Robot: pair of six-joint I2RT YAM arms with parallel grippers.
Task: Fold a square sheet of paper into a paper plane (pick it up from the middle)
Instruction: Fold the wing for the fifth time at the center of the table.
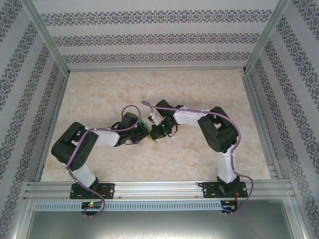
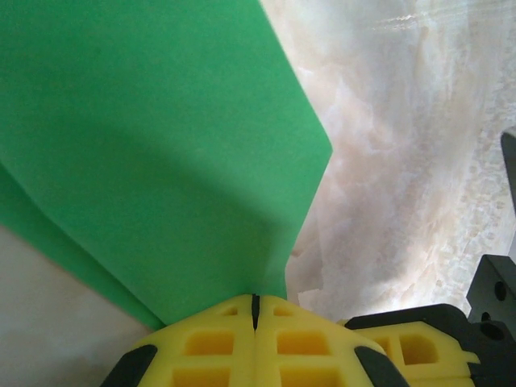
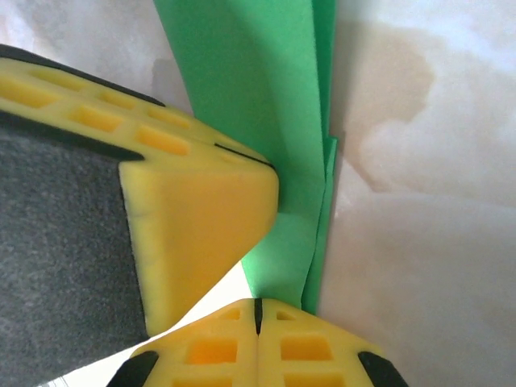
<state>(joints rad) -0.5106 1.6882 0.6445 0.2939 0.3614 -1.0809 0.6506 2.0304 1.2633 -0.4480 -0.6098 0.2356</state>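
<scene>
Left claw [image 1: 145,130]: closed, pinching the thin bright green sheet of paper [image 1: 155,140].

Left wrist view: the left claw [image 2: 255,313] has its yellow tips pressed flat together, seam fully shut. The paper [image 2: 161,137] runs up and away from that seam as one broad flat panel. A second layer peeks out below its lower-left edge, so it's folded, not a flat square.

Right claw [image 1: 158,130]: also closed, gripping the same paper.

Right wrist view: the right claw [image 3: 258,313] has its tips together. The paper [image 3: 258,105] rises from the seam as a narrow strip. Several layers are stacked along its right edge, one ending in a step partway up.

The claws sit nearly nose to nose. In the right wrist view, one of the left claw's yellow fingers [image 3: 201,210] comes in from the left, its tip against the paper's face just above the right claw. In the left wrist view, a right claw yellow finger [image 2: 403,347] sits just beside the left claw, lower right.

Overhead: the paper is around the middle of the pale marbled worktop [image 1: 209,94], a bit to the near side. It is mostly hidden between the two claws, with only green slivers showing. Both arms are bent inward with their elbows out.

I can't tell whether the paper clears the worktop or touches it.
</scene>
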